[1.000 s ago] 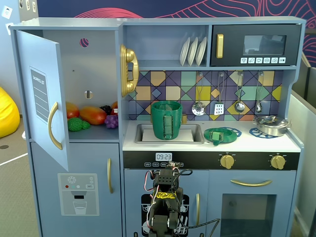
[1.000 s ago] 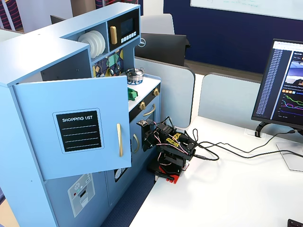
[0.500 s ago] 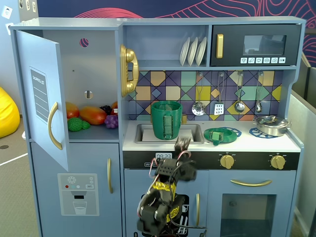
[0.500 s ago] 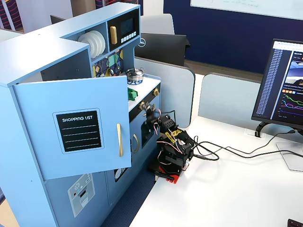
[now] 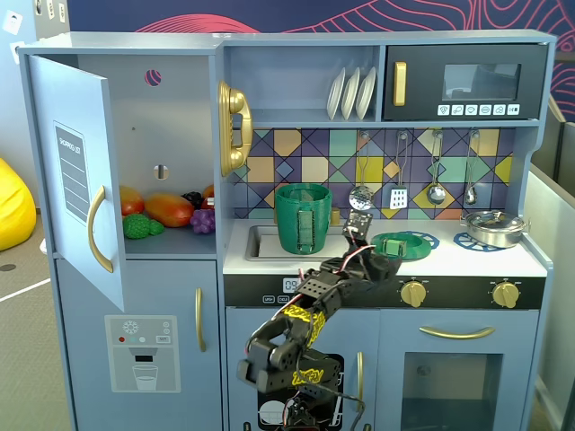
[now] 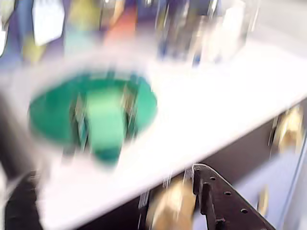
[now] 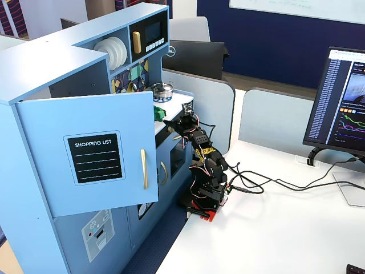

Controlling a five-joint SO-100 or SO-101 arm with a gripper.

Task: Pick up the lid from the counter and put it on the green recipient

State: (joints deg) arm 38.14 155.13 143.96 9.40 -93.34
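Wrist view is badly smeared by motion blur, yet the lid (image 6: 93, 115) reads clearly as a flat green disc with a raised lighter-green handle across its middle, lying on the white bench (image 6: 211, 105) toward the left of the picture; both dark fingers of the jaws poke in from the bottom edge, one at the left corner and the perforated one at the right, standing wide open. In a fixed view facing the toy kitchen, the lid (image 5: 396, 243) lies flat on a blue burner ring (image 5: 422, 240) on the bench (image 5: 530, 262), to the right of the green recipient (image 5: 303, 218), which stands upright in the sink (image 5: 256, 242) with its ribbed strap handle facing forward. The arm (image 5: 301, 328) reaches up from below the counter edge, its jaws (image 5: 359, 226) raised just left of the lid; nothing is seen between them, though their opening cannot be judged here. A shallow silver pot (image 5: 493, 226) sits on the far right burner. In the other fixed view, from the side, the open cabinet door (image 7: 94, 151) hides most of the bench, and the arm (image 7: 201, 162) stretches toward the counter from its base on the white desk (image 7: 296, 228).
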